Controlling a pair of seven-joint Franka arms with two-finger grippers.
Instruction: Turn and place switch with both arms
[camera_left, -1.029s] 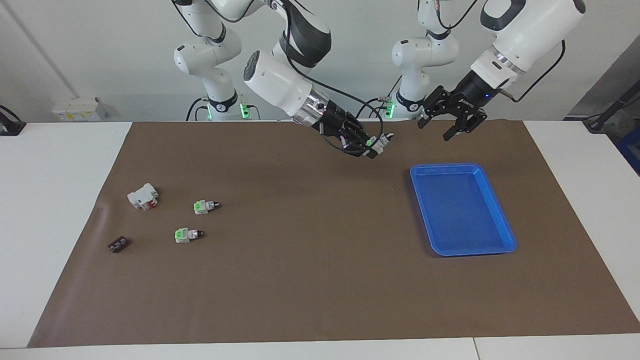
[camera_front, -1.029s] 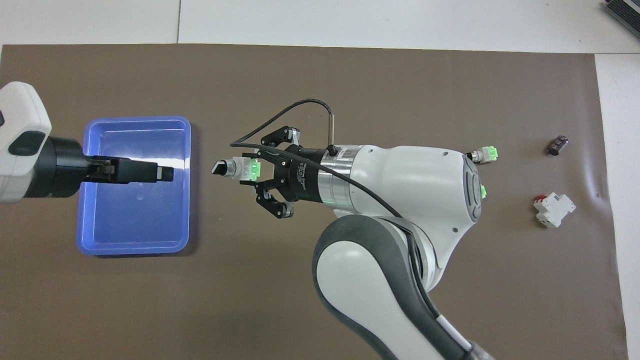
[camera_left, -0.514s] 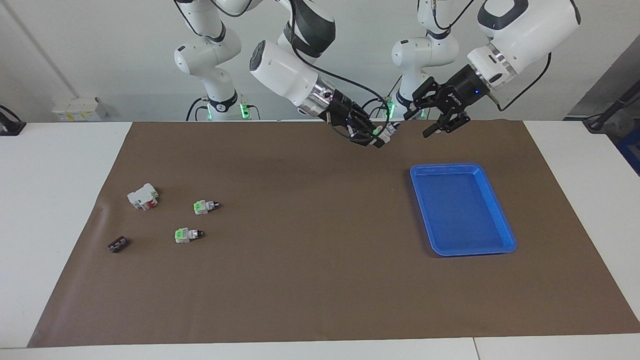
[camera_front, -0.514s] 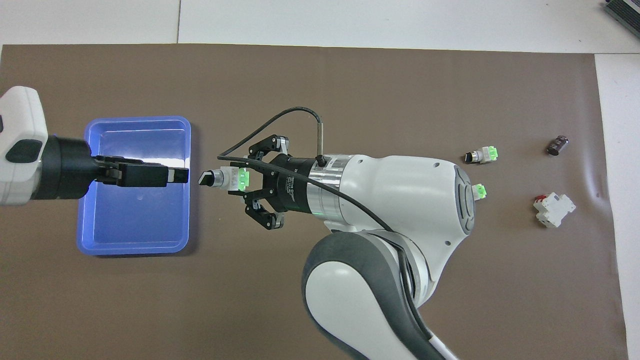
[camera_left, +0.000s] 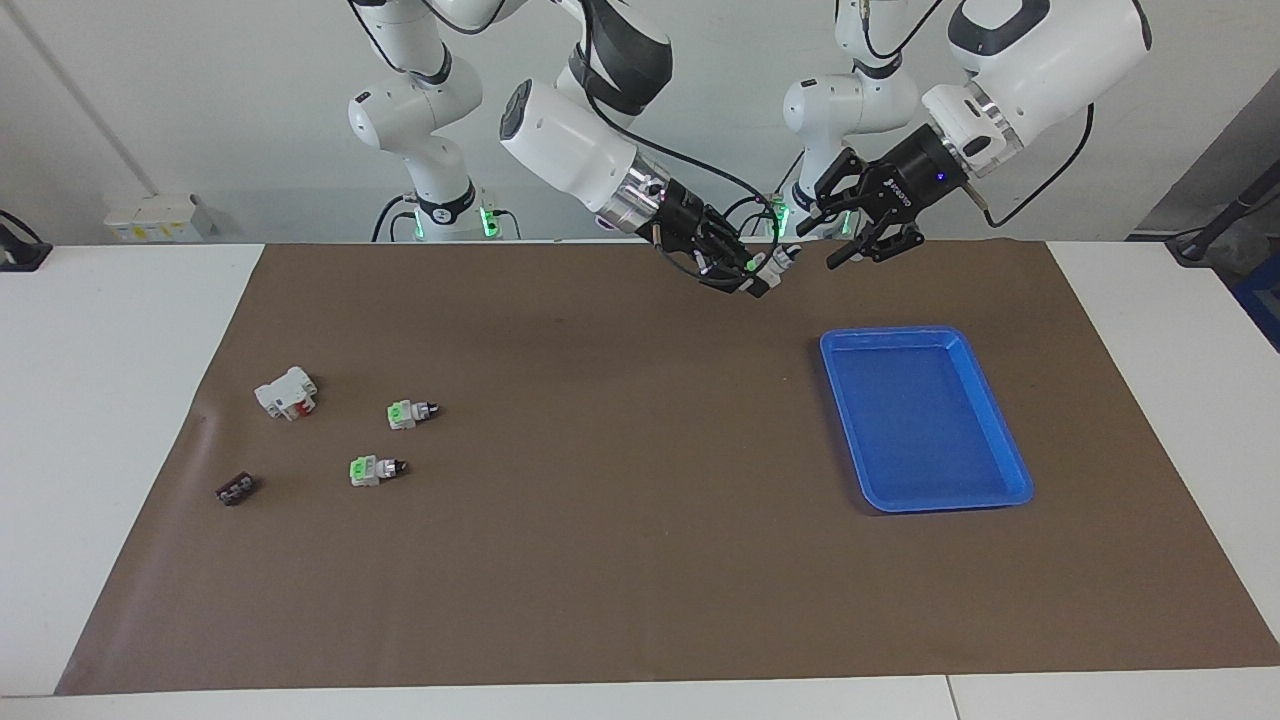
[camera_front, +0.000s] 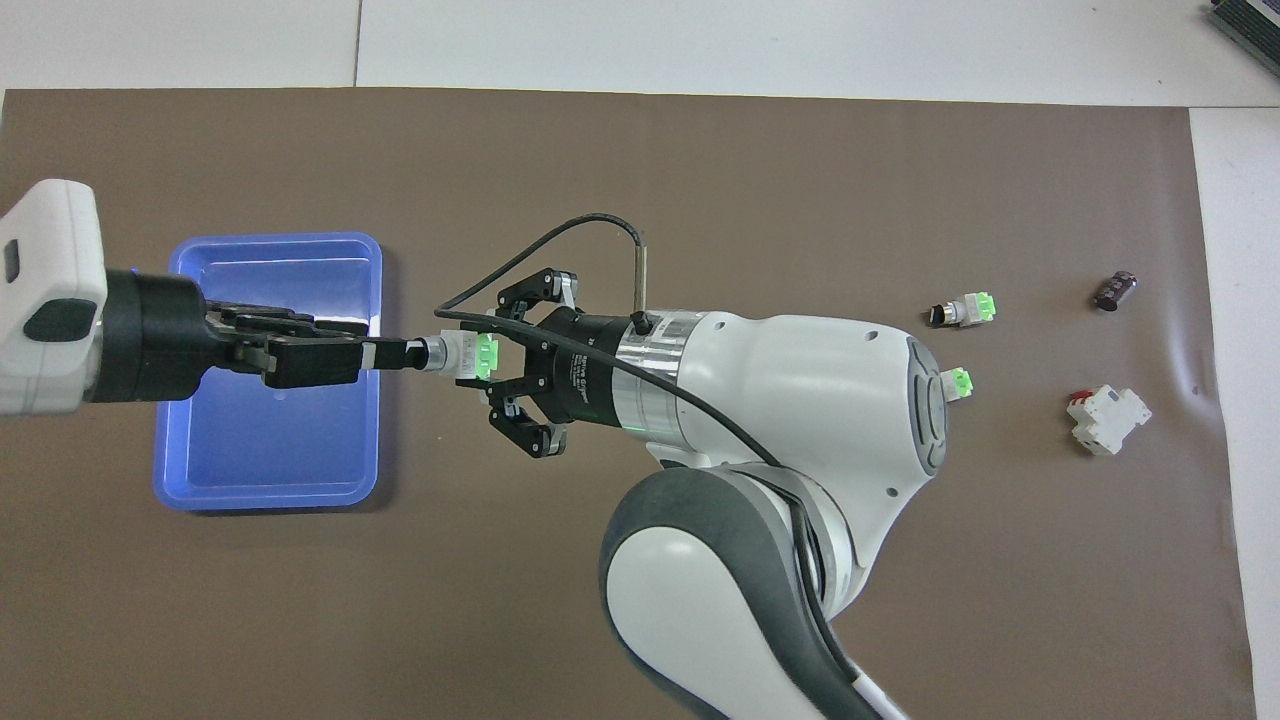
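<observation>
Switch (camera_front: 462, 357) is hanging over the brown mat (camera_front: 700, 160), just off the blue tray (camera_front: 275, 240). My right jaws (camera_front: 492, 357) are pinching its green-cap end, knob pointing at my left arm. Left jaws (camera_front: 388, 355) were well short a sec ago and are now reaching the knob tip from over the tray; can't tell if they're gripping yet. Turn/handover is starting, I reckon, w/ tray placing not yet done. Farther out, two spare switches (camera_left: 412, 411) are lying on the worktop.

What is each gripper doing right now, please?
Right gripper: shut on the switch.
Left gripper: at the switch's knob; grip cannot be told.
</observation>
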